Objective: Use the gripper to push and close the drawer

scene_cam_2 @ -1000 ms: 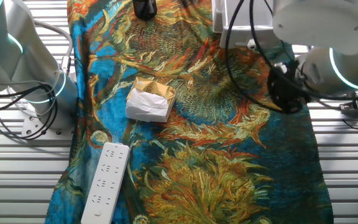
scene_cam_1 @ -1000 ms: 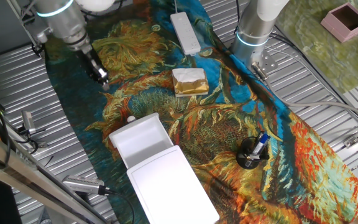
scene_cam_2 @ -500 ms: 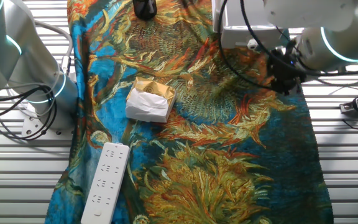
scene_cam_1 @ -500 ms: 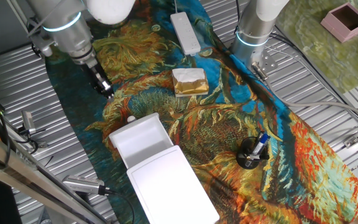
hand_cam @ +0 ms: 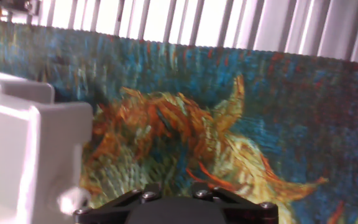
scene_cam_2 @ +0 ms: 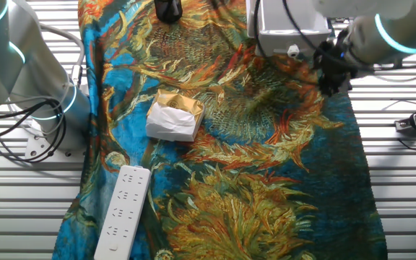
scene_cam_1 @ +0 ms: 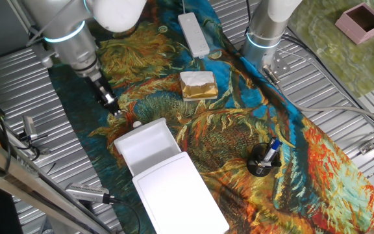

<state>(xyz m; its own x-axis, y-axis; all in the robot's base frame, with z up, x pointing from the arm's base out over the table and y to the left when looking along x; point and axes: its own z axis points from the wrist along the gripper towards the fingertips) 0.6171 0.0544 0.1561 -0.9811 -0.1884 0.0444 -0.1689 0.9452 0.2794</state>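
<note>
The drawer (scene_cam_1: 147, 145) is a shallow white tray pulled out of its flat white box (scene_cam_1: 180, 192), with a small round knob (scene_cam_1: 136, 124) on its far end. My gripper (scene_cam_1: 114, 108) is narrow and black; its fingers look pressed together and hold nothing. It hangs well above the cloth just left of the knob, apart from it. In the other fixed view the gripper (scene_cam_2: 328, 72) is right of the drawer (scene_cam_2: 292, 32). In the hand view the drawer front (hand_cam: 30, 155) and knob (hand_cam: 73, 200) fill the left side, and only the gripper's black base shows at the bottom.
A white-and-gold block (scene_cam_1: 198, 85) and a white power strip (scene_cam_1: 193, 34) lie further back on the painted cloth. A black pen cup (scene_cam_1: 263, 159) stands at the right. The second arm's column (scene_cam_1: 268, 29) rises behind. Ribbed metal table edges flank the cloth.
My gripper has moved down and to the right along the cloth's left side, closer to the drawer's knob end. The drawer has not moved.
</note>
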